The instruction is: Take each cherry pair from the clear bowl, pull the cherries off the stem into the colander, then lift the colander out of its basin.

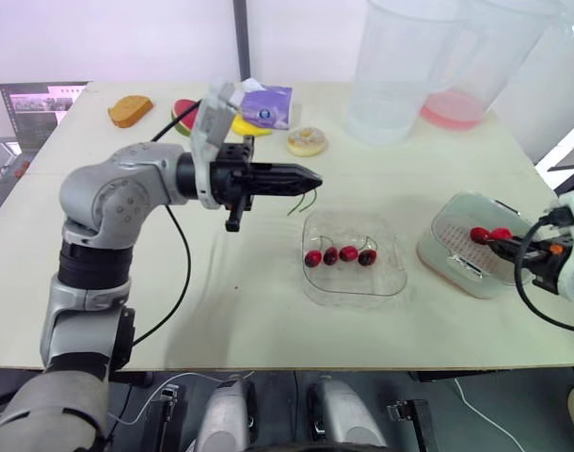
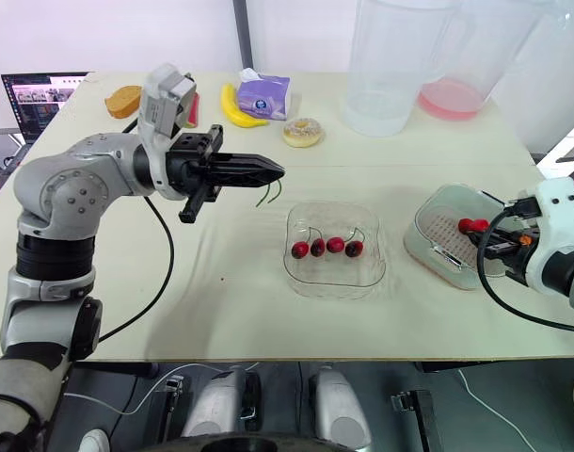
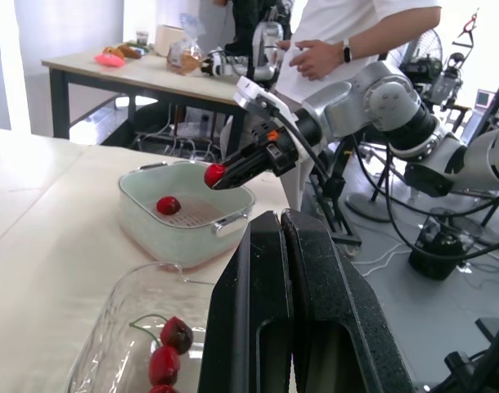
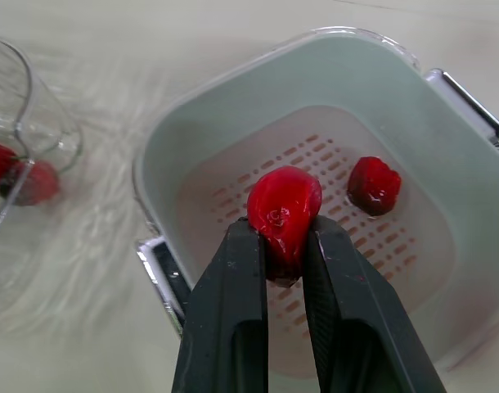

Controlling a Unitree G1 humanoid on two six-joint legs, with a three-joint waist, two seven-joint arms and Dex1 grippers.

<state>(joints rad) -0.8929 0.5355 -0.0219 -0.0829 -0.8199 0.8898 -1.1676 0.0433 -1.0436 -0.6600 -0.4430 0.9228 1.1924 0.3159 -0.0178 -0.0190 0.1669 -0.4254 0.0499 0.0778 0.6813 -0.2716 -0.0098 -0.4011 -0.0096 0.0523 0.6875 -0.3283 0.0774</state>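
Cream-topped bench [image 1: 221, 311] spreads across the head views. A tall clear plastic pitcher [image 1: 390, 75] and a second pitcher holding pink liquid [image 1: 470, 71] stand at the upper right. A frosted doughnut [image 1: 307, 141], a yellow banana [image 2: 232, 105] and a purple tissue packet [image 1: 266, 104] lie along the top middle.

At the centre of the frame the left claw [image 1: 310, 177] points toward the right edge. Its two black fingers are pressed together on a thin green cherry stem [image 1: 304, 201], which curls down from the tip in two strands.

Just below and to the right of that, a rectangular clear plastic bowl [image 1: 355, 294] rests on the bench. Four dark red cherries [image 1: 331, 255] lie in a row inside it, joined by green stems.

At the right edge, the right claw [image 4: 284, 236] is clamped on a glossy red cherry [image 4: 284, 209] and holds it above the white perforated colander [image 4: 331, 151]. The colander sits inside a pale green basin [image 4: 225, 131]. A second red cherry [image 4: 374, 184] lies on the colander's floor (apart from the gripped one). The basin stands near the bowl, not touching it.

Beyond the bench, the left wrist view shows a person in a white shirt [image 3: 356, 33].
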